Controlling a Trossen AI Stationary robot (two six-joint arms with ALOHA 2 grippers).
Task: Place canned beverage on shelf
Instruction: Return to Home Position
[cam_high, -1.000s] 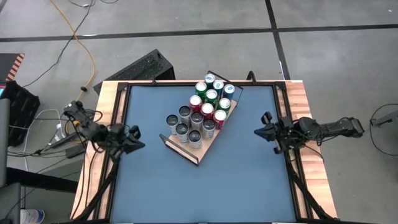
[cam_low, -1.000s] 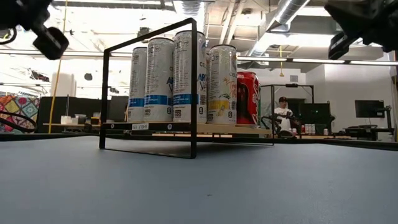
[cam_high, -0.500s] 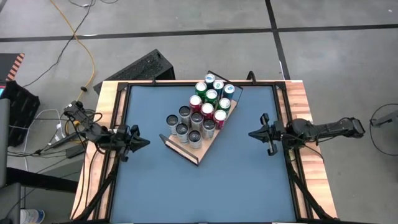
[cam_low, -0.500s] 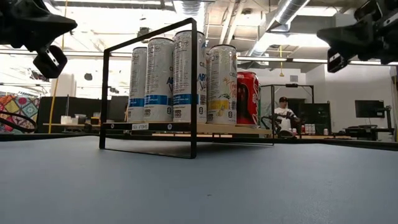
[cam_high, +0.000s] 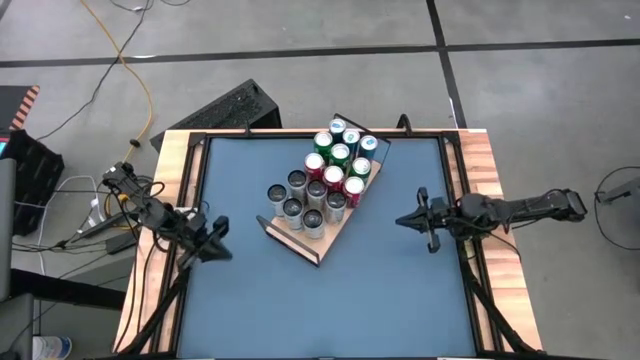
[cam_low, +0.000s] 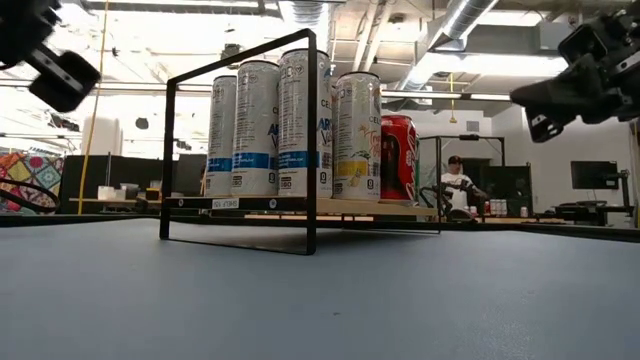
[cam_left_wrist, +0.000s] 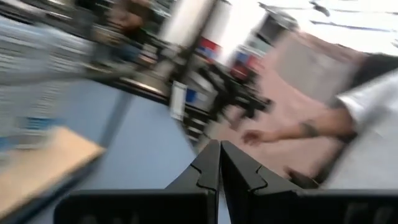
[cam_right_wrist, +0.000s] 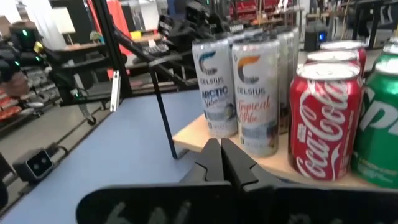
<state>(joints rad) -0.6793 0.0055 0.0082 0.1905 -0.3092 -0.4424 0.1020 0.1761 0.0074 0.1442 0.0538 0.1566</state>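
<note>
Many shelved cans (cam_high: 333, 176), left hand (cam_high: 220, 242), right hand (cam_high: 402, 220) closed

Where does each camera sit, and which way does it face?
High: overhead, straight down on the table, shelf, left end effector and right end effector.
Low: tabletop height, level across at the shelf's cans; end effectors in the upper corners.
Left wrist: on the left arm, past its shut fingers toward a person's arm.
Right wrist: on the right arm, past its shut fingers at the cans.
High and low share the shelf.
</note>
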